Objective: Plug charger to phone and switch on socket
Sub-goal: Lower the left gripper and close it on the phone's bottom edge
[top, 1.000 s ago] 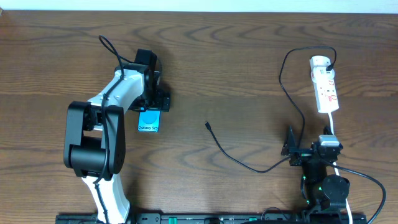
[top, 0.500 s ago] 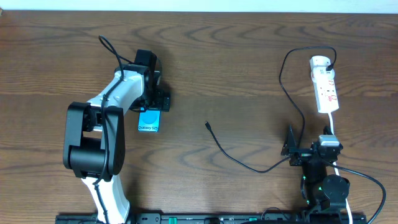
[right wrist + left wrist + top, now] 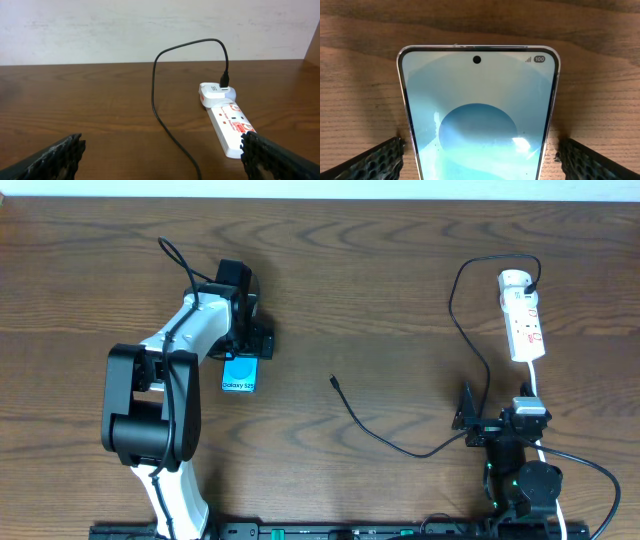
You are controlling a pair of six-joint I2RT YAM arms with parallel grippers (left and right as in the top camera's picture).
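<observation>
Nearest to us, the right tool (image 3: 467,418) hangs raised by the near edge of the counter (image 3: 400,300), its jaws spread wide with nothing between them. From its own camera it looks out over bare wood toward the far wall.

The charger (image 3: 390,443) runs close past that tool. Its thin black cable sweeps left across the counter and ends in the connector tip (image 3: 334,381), which lies loose on the wood, well apart from both tools.

Further out on the left lies the phone (image 3: 240,372), flat and screen up. The left tool (image 3: 243,346) is over its far end. In the left wrist view the jaws are released and stand one on each side of the frame, just beside it. A thin line of shadow seems to separate pad and edge.

Farthest off on the right is the socket (image 3: 526,325), with the white adapter (image 3: 514,280) at its far end and the cable already seated in it.

We judge the step in hand to be taking hold of the phone, so nothing is plugged or switched yet. Next, the left jaws need to close squarely on the phone's edges. The right tool must then reach left for the small tip and line it up with the port. We cannot see that port in any view
</observation>
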